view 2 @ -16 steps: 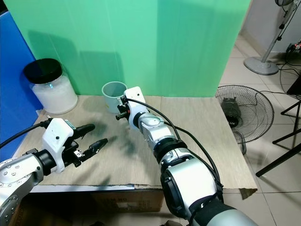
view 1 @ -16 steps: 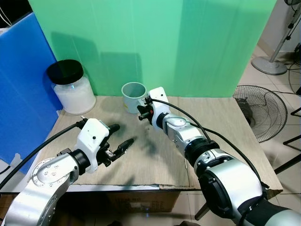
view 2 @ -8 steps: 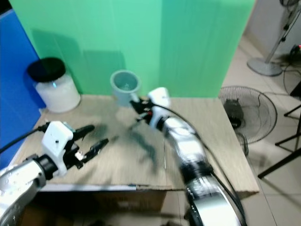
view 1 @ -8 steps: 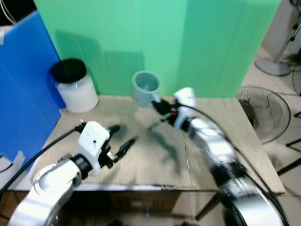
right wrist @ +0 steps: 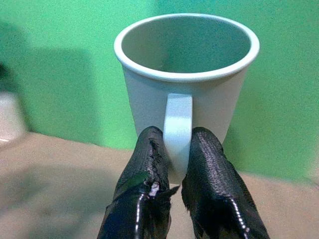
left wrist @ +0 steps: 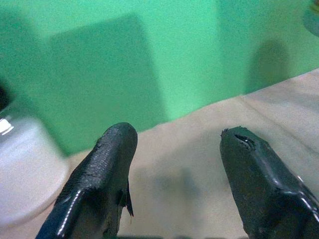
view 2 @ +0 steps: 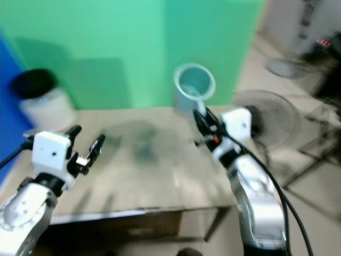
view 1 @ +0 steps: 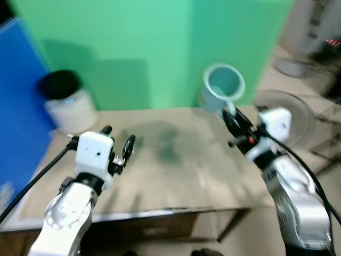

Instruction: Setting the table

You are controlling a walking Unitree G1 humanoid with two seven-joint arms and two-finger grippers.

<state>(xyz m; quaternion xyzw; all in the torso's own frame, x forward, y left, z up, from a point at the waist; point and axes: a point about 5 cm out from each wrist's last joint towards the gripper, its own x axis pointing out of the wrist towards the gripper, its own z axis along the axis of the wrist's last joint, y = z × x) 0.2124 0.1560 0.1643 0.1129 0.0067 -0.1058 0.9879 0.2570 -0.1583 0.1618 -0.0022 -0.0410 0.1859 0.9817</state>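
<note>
- The left gripper (view 1: 118,144) hovers well above the near left part of the table (view 1: 176,176), its two black fingers (left wrist: 99,179) spread wide with nothing between them.
- In the left wrist view, bare tabletop runs from those fingers to the green backdrop (left wrist: 149,45), with the blurred jar (left wrist: 25,164) off to one side.
- The right gripper (view 1: 232,114) is raised over the right side of the table, past the middle, at the end of the silver right arm (view 1: 290,186).
- Its fingers (right wrist: 144,199) are pinched narrow on the handle of the mug (right wrist: 187,74), one on each side of it.
- The mug (view 1: 222,90) is pale grey-blue, held upright and clear of the table, its mouth open to the camera and its inside looking empty.
- At the far left of the table, a jar (view 1: 66,104) with a black lid and white contents stands against the backdrop, well apart from the mug.
- A blue panel (view 1: 21,106) closes off the left side.
- Beyond the right edge of the table, a fan (view 1: 290,106) sits on the floor, too blurred to say more.
</note>
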